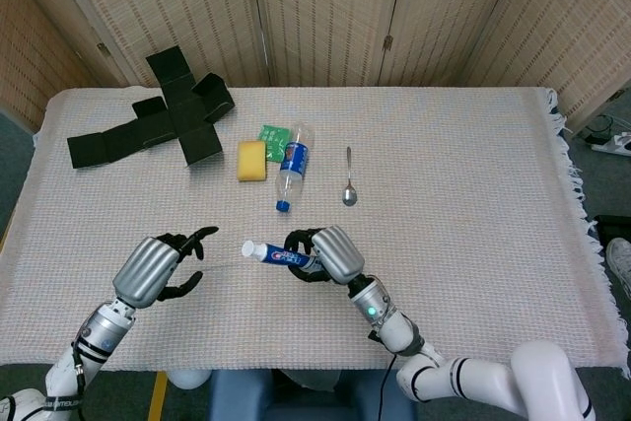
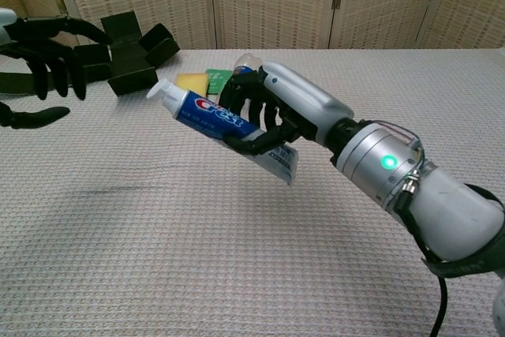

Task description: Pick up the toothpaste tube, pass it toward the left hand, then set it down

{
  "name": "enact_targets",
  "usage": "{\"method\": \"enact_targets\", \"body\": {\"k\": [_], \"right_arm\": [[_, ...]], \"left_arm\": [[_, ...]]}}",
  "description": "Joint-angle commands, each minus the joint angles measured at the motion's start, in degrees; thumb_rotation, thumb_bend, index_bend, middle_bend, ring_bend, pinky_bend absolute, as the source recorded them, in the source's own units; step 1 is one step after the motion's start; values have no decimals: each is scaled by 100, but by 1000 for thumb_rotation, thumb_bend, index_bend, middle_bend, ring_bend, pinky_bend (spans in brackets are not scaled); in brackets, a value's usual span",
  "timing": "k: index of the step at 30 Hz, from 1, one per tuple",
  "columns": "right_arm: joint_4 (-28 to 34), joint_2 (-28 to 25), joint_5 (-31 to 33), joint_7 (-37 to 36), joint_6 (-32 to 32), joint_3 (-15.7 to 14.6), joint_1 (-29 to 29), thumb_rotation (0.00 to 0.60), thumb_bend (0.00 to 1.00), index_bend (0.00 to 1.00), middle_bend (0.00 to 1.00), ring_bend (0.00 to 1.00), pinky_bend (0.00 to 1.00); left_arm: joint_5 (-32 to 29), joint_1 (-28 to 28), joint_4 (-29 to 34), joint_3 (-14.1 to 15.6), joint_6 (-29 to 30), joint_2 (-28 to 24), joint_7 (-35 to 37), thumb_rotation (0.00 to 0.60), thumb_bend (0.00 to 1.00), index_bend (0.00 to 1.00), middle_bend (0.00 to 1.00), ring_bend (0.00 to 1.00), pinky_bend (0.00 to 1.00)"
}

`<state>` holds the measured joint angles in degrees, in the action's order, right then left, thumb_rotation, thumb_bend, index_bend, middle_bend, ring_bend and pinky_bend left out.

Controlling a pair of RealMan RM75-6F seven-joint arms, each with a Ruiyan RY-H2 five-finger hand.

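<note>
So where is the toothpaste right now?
The toothpaste tube is held above the table by the right hand, near the front middle in both views. Its cap points toward the open left hand, which is apart from it, with the water bottle lying behind.

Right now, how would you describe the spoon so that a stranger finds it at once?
On the cloth-covered table, look past the middle, right of the lying water bottle. The spoon lies alone there, handle pointing away. It is the only metal thing.

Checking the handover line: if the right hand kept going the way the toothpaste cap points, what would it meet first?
Probably the left hand, open, apart from the toothpaste tube that the right hand holds; depth is uncertain.
</note>
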<state>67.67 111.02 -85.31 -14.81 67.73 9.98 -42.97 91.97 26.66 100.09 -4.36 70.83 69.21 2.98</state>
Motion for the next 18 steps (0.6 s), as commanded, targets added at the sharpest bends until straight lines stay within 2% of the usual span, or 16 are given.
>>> {"method": "enact_targets", "body": {"k": [1, 4, 9, 11, 14, 17, 18], "right_arm": [[141, 14, -20, -27, -58, -60, 19, 600, 780, 814, 710, 763, 644], [276, 11, 29, -10, -148, -60, 24, 600, 780, 814, 711, 762, 644], [553, 68, 213, -43, -337, 33, 19, 600, 780, 815, 711, 764, 648], [632, 81, 229, 8, -374, 50, 7, 600, 780, 816, 712, 765, 649], [789, 130, 290, 69, -429, 108, -11, 600, 780, 818, 713, 764, 650], [922, 172, 367, 121, -503, 177, -39, 600, 780, 822, 716, 765, 654], [942, 188, 383, 146, -515, 195, -45, 600, 780, 823, 717, 765, 655]], "left_arm": [[-348, -44, 51, -235, 202, 73, 1524, 600, 239, 150, 277, 255, 303], [-370, -51, 20, -301, 298, 149, 1786, 600, 198, 138, 233, 224, 227], [-431, -34, 56, -313, 293, 321, 1934, 595, 189, 135, 170, 160, 95], [-456, -12, 92, -295, 224, 349, 2004, 509, 188, 133, 141, 127, 39], [-415, 41, 106, -251, 130, 425, 2000, 320, 178, 123, 108, 90, 0], [-333, 84, 84, -231, 124, 564, 1988, 182, 160, 108, 95, 70, 0], [-319, 99, 86, -226, 112, 602, 2008, 153, 156, 104, 91, 63, 0]]}}
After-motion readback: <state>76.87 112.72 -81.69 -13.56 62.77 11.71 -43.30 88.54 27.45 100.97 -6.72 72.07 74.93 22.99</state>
